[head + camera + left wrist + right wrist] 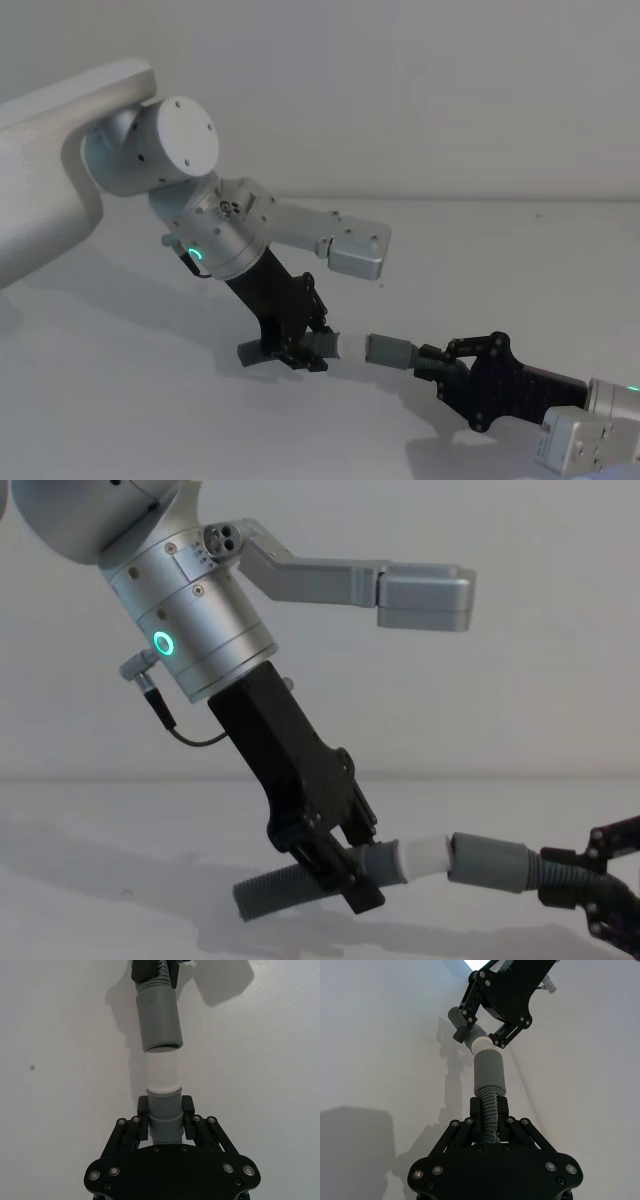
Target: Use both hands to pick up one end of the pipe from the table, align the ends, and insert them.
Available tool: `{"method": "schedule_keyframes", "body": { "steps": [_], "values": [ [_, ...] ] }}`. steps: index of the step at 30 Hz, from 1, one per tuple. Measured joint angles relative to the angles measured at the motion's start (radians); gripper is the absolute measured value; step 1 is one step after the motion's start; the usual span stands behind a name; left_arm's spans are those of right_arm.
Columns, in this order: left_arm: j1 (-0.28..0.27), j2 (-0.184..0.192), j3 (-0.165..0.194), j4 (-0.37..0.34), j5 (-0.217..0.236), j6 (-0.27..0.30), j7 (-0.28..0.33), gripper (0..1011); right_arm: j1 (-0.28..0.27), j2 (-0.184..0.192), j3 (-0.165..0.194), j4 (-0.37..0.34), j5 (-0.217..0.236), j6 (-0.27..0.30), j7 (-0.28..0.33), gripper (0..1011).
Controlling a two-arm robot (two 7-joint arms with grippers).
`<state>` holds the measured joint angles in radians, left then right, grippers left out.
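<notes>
Left gripper clamps spigot piece; right gripper, at 3 o'clock, clamps socket piece. Aligned, tip at mouth. Next: push straight together.

The head view looks down and forward over the tabletop from some way off. The chest view sits lower and nearer, looking across it side-on. Each wrist view looks along its own fingers, close up, apparently facing the other. All four share the meeting pipe ends.
</notes>
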<state>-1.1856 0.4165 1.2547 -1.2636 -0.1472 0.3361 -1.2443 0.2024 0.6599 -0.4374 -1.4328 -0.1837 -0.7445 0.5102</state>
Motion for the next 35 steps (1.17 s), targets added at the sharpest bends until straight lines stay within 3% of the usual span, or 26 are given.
{"method": "schedule_keyframes", "body": {
  "steps": [35],
  "values": [
    [-0.014, -0.019, 0.016, 0.018, -0.003, -0.011, -0.016, 372, 0.006, -0.001, -0.014, -0.006, -0.01, 0.002, 0.001, 162]
  ]
}}
